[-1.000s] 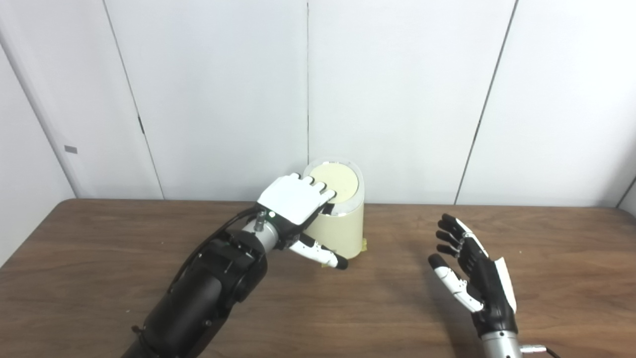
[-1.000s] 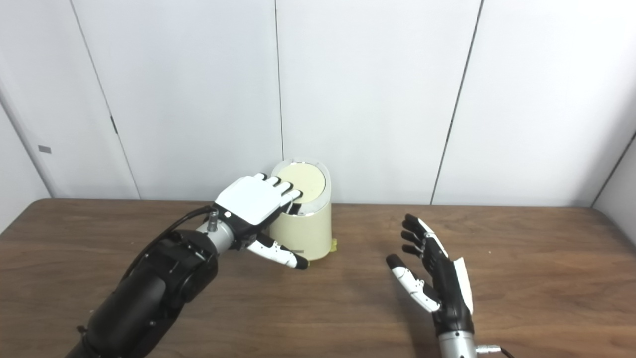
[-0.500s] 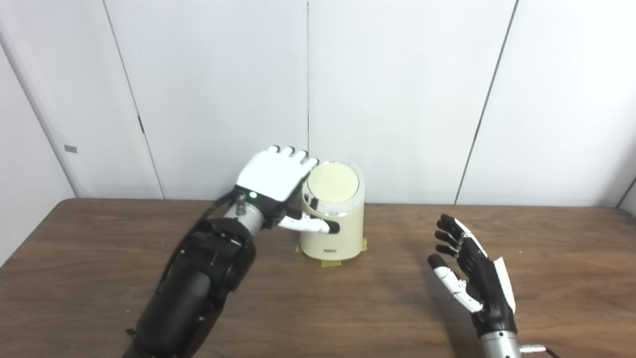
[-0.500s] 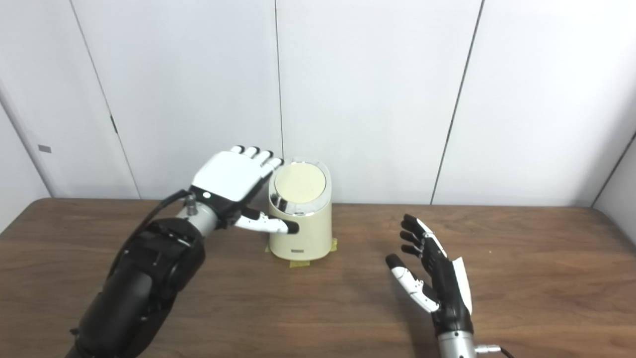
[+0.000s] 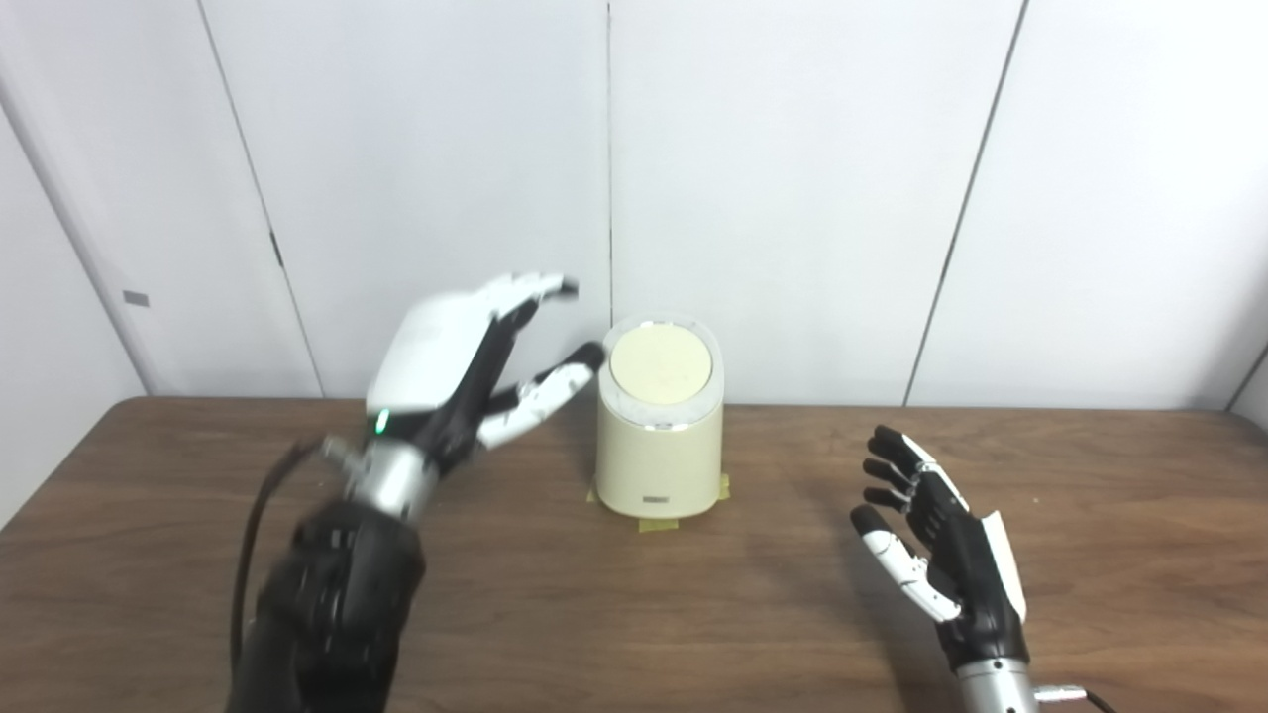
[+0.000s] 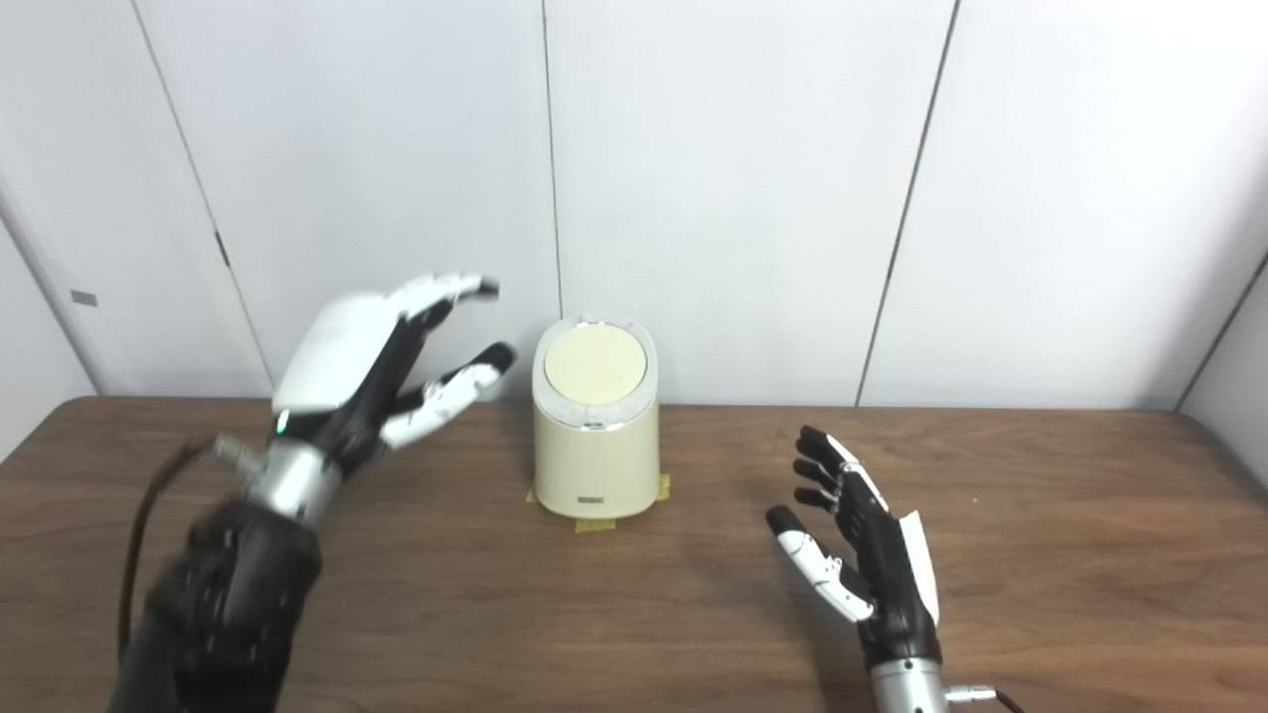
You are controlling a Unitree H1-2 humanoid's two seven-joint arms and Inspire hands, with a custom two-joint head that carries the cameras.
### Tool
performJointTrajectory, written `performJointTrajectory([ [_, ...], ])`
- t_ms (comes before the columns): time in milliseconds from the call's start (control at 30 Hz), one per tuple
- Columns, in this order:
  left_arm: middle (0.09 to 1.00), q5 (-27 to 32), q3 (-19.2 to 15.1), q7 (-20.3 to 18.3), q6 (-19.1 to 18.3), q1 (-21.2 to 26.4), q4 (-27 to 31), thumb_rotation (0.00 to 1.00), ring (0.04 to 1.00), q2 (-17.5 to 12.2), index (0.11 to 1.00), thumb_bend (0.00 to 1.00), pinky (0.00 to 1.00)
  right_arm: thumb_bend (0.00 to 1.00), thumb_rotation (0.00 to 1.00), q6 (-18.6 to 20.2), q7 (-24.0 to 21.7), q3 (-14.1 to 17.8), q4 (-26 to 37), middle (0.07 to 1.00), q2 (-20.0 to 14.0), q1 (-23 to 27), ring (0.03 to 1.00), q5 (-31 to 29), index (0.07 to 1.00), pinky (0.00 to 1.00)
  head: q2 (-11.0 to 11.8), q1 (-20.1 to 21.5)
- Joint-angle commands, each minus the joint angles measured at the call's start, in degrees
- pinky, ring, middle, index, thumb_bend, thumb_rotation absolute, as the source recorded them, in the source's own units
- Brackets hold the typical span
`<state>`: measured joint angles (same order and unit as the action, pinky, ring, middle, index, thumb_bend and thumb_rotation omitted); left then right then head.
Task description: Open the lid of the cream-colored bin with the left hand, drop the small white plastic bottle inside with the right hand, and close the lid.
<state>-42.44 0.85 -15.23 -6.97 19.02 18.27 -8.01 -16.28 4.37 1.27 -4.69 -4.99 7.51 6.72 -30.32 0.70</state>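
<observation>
Bin (image 5: 659, 456) on bench (image 5: 634, 604), lid (image 5: 661, 366) down, both hands empty.
Left hand (image 5: 451, 371) raised left of bin, clear of it, fingers (image 5: 530, 290) spread, slightly blurred. Right hand (image 6: 877, 564) low over bench right of bin, well apart, palm inward, fingers spread. Bottle not visible. Yellow tape (image 5: 657, 525) under bin's base.

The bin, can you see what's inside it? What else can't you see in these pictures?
- Inside of the cream bin: hidden in both eye views by its closed lid.
- The small white bottle: not visible in either view, so I cannot tell where it is.
- Label low on the bin's front: too small to read.
- Left hand: motion-blurred. It is open, clear of the bin.
- Right hand: open; its forearm is cut off by the bottom edge.
</observation>
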Motion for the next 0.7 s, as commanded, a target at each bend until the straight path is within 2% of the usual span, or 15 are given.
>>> performJointTrajectory([
  [0, 0.791, 5.88, -1.55, 4.97, 2.98, -0.4, -0.64, 0.72, 0.795, 1.15, 0.781, 0.26, 0.69, 0.35, 0.6, -0.7, -0.5, 0.04, 0.72, 0.852, 0.34, -0.79, 0.827, -1.56, 0.841, 0.76, -0.08, 0.13],
  [167, 0.765, 14.13, -3.46, 11.2, 9.28, -6.11, -3.47, 0.66, 0.735, 1.84, 0.763, 0.23, 0.63, 0.23, 0.62, -1.28, 0.39, 0.62, 0.9, 0.828, 0.77, -0.83, 0.807, -1.04, 0.813, 0.73, -0.27, 0.09],
  [267, 0.776, 18.6, -5.04, 14.62, 14.42, -8.81, -5.77, 0.68, 0.751, 1.53, 0.768, 0.21, 0.66, 0.18, 0.62, -1.53, 0.95, 0.93, 0.95, 0.818, 0.78, -0.9, 0.798, -0.38, 0.803, 0.72, -0.31, 0.18],
  [300, 0.778, 20.87, -5.72, 15.27, 15.5, -9.52, -6.35, 0.65, 0.755, 1.82, 0.766, 0.21, 0.66, 0.17, 0.62, -1.58, 1.1, 1.01, 1.04, 0.815, 0.74, -0.95, 0.795, -0.12, 0.8, 0.72, -0.43, 0.31],
  [400, 0.788, 25.47, -6.84, 17.03, 17.77, -11.95, -7.34, 0.63, 0.77, 2.96, 0.779, 0.23, 0.68, 0.18, 0.58, -1.89, 1.82, 1.28, 1.55, 0.798, 0.87, -1.24, 0.78, 0.78, 0.786, 0.7, -0.56, 0.38],
  [467, 0.78, 25.49, -6.78, 19.15, 20.42, -13.56, -7.87, 0.58, 0.762, 3.85, 0.776, 0.24, 0.66, 0.19, 0.5, -3.62, 2.94, 1.58, 1.65, 0.771, 0.91, -1.37, 0.754, 2.11, 0.76, 0.67, -0.79, 0.61],
  [533, 0.755, 25.52, -6.65, 21.16, 22.34, -14.86, -7.8, 0.5, 0.736, 5.1, 0.754, 0.24, 0.64, 0.22, 0.38, -3.8, 4.24, 2.07, 2.93, 0.713, 1.19, -1.51, 0.685, 3.43, 0.702, 0.6, -0.89, 0.67],
  [600, 0.747, 25.95, -6.59, 22.05, 22.05, -15.67, -6.63, 0.47, 0.728, 6.21, 0.742, 0.26, 0.63, 0.24, 0.29, -2.47, 5.14, 2.68, 4.97, 0.68, 1.64, -1.62, 0.65, 3.91, 0.669, 0.56, -0.85, 0.78],
  [667, 0.747, 26.28, -6.63, 22.27, 21.05, -16.1, -5.06, 0.47, 0.736, 6.8, 0.74, 0.26, 0.65, 0.25, 0.22, -1.65, 5.57, 3.39, 6.58, 0.675, 2.04, -1.54, 0.657, 3.13, 0.663, 0.58, -0.81, 0.87],
])
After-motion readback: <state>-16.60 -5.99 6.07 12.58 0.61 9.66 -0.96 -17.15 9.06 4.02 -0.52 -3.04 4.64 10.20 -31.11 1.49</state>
